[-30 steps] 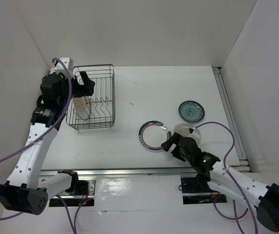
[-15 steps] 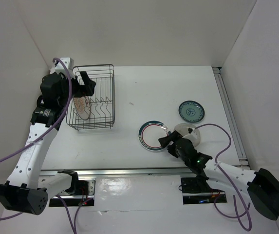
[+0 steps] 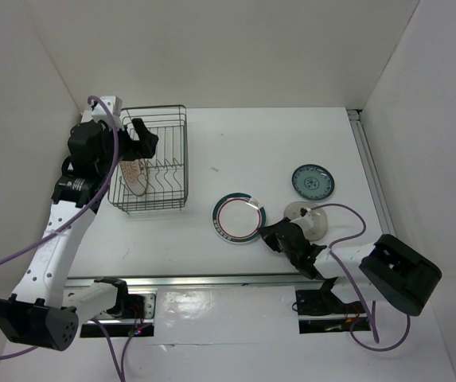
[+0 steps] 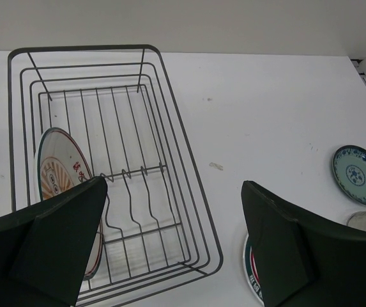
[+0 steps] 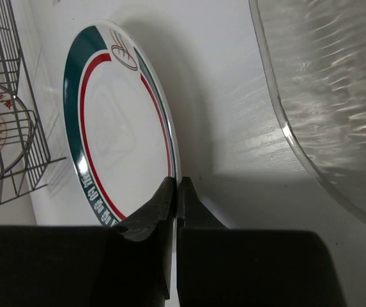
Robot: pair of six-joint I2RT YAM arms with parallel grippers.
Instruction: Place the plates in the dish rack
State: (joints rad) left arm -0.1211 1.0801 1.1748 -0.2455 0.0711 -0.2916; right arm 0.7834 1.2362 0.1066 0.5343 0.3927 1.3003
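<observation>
My right jaws have just shut at the rim of the green-red ringed plate (image 3: 237, 219), which slid left to lower centre of the counter (image 3: 291, 151), still well apart from the dish rack (image 3: 168, 127) upper left, under my wide-apart left jaws; grip looks doubtful.

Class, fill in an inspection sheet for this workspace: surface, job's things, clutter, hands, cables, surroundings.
Surface: white table.
Job's things: dish rack holds the orange-centred plate on edge; ringed plate, teal plate and clear plate lie flat outside it.
Clutter: nothing seen.
Hands: left hand open above the rack; right hand shut, tips at the ringed plate's rim.
Cables: purple cables trail on the left and right.
Surroundings: white walls; rail along the table's right edge.
</observation>
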